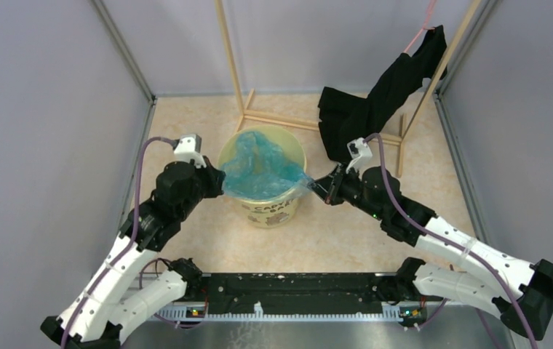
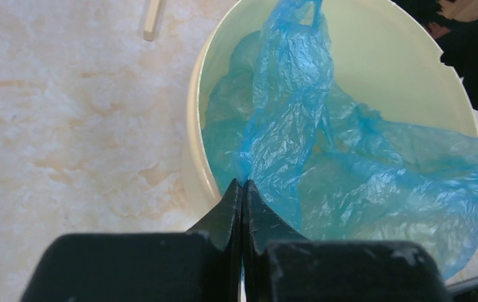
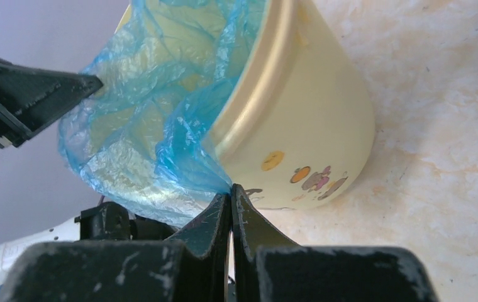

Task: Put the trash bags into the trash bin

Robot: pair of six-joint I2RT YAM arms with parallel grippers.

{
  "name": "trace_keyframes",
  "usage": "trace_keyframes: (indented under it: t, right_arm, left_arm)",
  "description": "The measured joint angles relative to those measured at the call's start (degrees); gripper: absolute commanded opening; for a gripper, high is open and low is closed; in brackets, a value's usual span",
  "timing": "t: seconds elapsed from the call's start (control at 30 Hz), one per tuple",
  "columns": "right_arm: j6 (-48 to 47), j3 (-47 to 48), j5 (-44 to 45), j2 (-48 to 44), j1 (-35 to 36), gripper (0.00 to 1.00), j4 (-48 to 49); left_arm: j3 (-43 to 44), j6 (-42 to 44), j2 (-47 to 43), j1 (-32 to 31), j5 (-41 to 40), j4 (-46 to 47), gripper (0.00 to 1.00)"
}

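The yellow-tan trash bin [image 1: 270,213] stands mid-table with dark lettering on its side. The light-blue trash bag [image 1: 260,169] lies in its mouth and drapes over the right rim. My left gripper [image 1: 220,184] is at the bin's left rim, shut on the bag's edge [image 2: 268,151]; the bin's rim [image 2: 194,145] shows beside it. My right gripper [image 1: 313,186] is at the bin's right side, shut on the bag's edge [image 3: 161,138], pulled just outside the bin [image 3: 299,126].
A black cloth garment [image 1: 375,109] hangs on a wooden rack [image 1: 281,120] behind the bin at back right. Grey walls enclose the table on the left, right and back. A dark rail [image 1: 295,291] runs along the near edge.
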Motion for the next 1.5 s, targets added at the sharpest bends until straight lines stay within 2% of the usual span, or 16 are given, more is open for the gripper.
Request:
trace_keyframes:
  t: [0.23,0.37,0.57,0.8,0.97,1.3,1.5]
  right_arm:
    - [0.63,-2.19,3.52,-2.62,0.02,0.00,0.57]
    - [0.87,-3.78,4.66,-2.40,0.02,0.00,1.62]
    - [-0.02,-3.72,4.98,-0.42,0.00,0.00,2.84]
    - [-1.14,-2.69,3.21,1.05,0.00,0.00,2.34]
    - [-1.62,-0.59,2.71,1.03,0.00,0.00,2.58]
    - [-1.64,-0.55,3.52,0.83,0.02,0.00,0.70]
    - [-2.01,-1.92,6.05,-1.77,0.00,0.00,-1.09]
  left_arm:
    - [-11.74,-6.88,-14.43,0.00,-6.64,4.83,0.00]
    - [-16.31,-11.87,-18.80,0.00,-7.72,8.02,0.00]
    - [-16.59,-13.07,-18.69,0.00,-6.21,8.66,0.00]
    - [-8.31,-10.99,-13.64,0.00,-3.21,7.61,0.00]
    - [-7.08,-10.80,-14.71,0.00,-3.17,7.04,0.00]
    - [-18.29,-14.14,-19.10,0.00,-3.45,4.52,0.00]
    - [-19.87,-14.75,-19.06,0.00,-3.50,4.70,0.00]
